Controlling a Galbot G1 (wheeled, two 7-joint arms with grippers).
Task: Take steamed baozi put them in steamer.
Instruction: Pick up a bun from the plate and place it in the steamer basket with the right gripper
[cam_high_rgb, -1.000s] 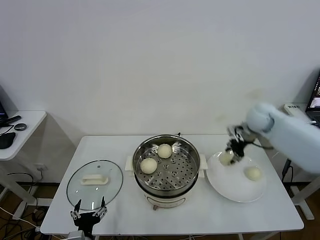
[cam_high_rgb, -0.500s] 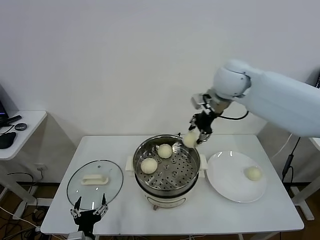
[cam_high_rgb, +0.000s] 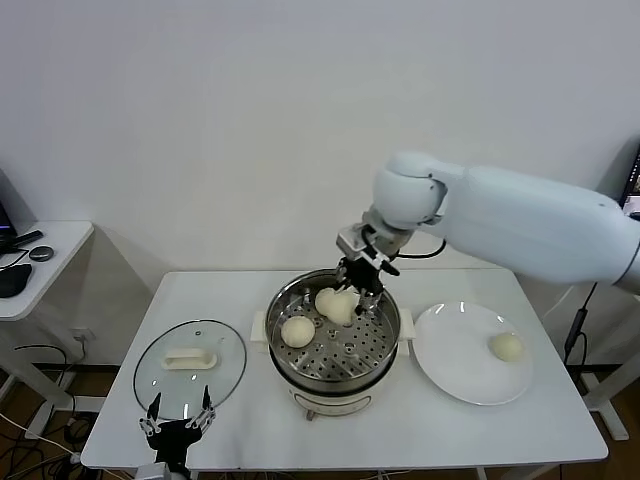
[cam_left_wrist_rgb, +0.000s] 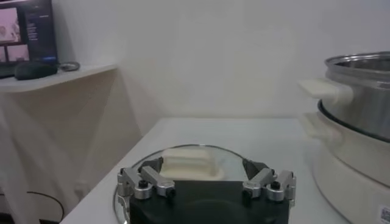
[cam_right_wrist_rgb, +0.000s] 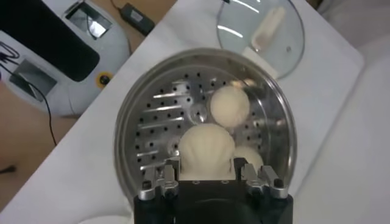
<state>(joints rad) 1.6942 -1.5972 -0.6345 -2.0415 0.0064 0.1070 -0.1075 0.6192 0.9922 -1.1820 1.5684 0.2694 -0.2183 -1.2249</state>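
My right gripper hangs over the steamer, shut on a cream-white baozi just above the perforated tray. In the right wrist view that baozi fills the gap between the fingers of the right gripper. Two more baozi lie in the steamer, one in plain sight and one partly hidden behind the held one. Another baozi rests on the white plate. My left gripper stays open at the table's front left edge, empty.
The glass lid with its white handle lies flat left of the steamer, right in front of the left gripper. The steamer's side handle juts toward it. A side desk stands at far left.
My right arm lifted a baozi off the plate and carried it left, then down over the steamer. One baozi stays on the plate. The left arm has not moved.
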